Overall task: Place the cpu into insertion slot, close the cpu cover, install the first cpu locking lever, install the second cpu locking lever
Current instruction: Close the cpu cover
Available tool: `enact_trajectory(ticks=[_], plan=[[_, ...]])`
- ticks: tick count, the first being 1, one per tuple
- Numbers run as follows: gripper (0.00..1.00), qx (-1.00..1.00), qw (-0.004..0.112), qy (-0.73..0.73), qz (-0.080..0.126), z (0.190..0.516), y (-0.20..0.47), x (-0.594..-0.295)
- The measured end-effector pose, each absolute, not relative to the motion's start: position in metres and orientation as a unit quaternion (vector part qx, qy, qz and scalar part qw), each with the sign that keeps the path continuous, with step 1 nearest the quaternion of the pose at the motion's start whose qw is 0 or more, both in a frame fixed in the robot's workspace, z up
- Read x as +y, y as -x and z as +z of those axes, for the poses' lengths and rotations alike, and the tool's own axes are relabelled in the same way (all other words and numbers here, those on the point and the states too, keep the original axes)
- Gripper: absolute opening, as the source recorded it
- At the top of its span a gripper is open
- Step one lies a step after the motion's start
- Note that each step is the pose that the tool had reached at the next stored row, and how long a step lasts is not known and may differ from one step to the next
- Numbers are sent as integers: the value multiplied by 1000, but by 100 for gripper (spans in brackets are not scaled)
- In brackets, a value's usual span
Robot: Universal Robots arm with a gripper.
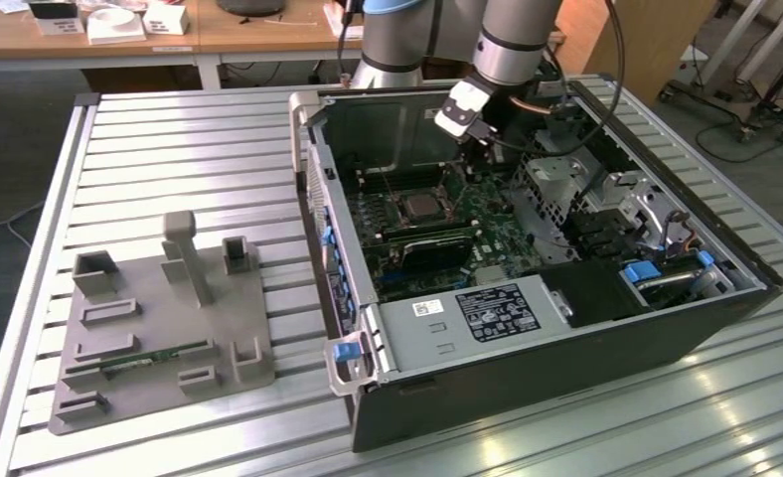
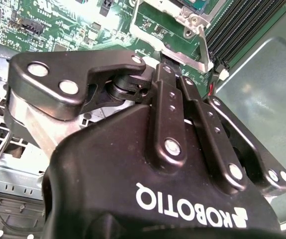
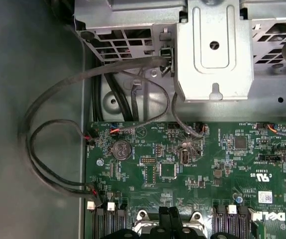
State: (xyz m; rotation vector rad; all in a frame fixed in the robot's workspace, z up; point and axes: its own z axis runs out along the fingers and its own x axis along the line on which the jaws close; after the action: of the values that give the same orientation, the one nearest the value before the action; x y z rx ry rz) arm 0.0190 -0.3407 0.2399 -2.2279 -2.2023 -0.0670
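The open computer case (image 1: 365,417) lies on the slatted table. On its green board sits the insertion slot (image 1: 421,207), with the grey square cpu (image 1: 425,206) showing in its middle. In the second wrist view the silvery cpu cover (image 2: 150,22) and a thin metal locking lever (image 2: 203,46) lie just past my fingertips. My gripper (image 1: 482,147) hangs inside the case, a little above the board and toward the exterior view's right of the slot. Its black fingers (image 3: 162,216) meet in both wrist views, so the gripper (image 2: 158,59) (image 3: 168,219) is shut, with nothing seen between them.
A grey fixture block (image 1: 153,328) holding a green memory stick (image 1: 140,363) stands on the table at the exterior view's left. Inside the case are a metal drive cage (image 3: 215,50), loose black cables (image 3: 48,149) and long black memory slots (image 2: 242,25).
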Motion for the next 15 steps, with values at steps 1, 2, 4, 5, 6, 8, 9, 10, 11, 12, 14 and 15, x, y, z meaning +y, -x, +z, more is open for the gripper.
enact_trajectory(ticks=[1,2,4,5,6,8,9,10,11,12,14,15], plan=[[11,-703,4,711,-21,240,-18,-341],[11,-703,4,711,-21,240,-18,-341],[11,-703,4,711,-21,240,-16,-341],[11,-703,4,711,-21,240,-16,-341],[11,-703,4,711,-22,240,-15,-341],[11,-703,4,711,-22,240,-14,-341],[11,-703,4,711,-21,240,-13,-341],[11,-703,4,711,-22,240,-13,-341],[11,-703,4,711,-22,240,-12,-341],[11,-703,4,711,-22,240,-11,-341],[11,-703,4,711,-22,240,-9,-341],[11,-703,4,711,-22,240,-8,-341]])
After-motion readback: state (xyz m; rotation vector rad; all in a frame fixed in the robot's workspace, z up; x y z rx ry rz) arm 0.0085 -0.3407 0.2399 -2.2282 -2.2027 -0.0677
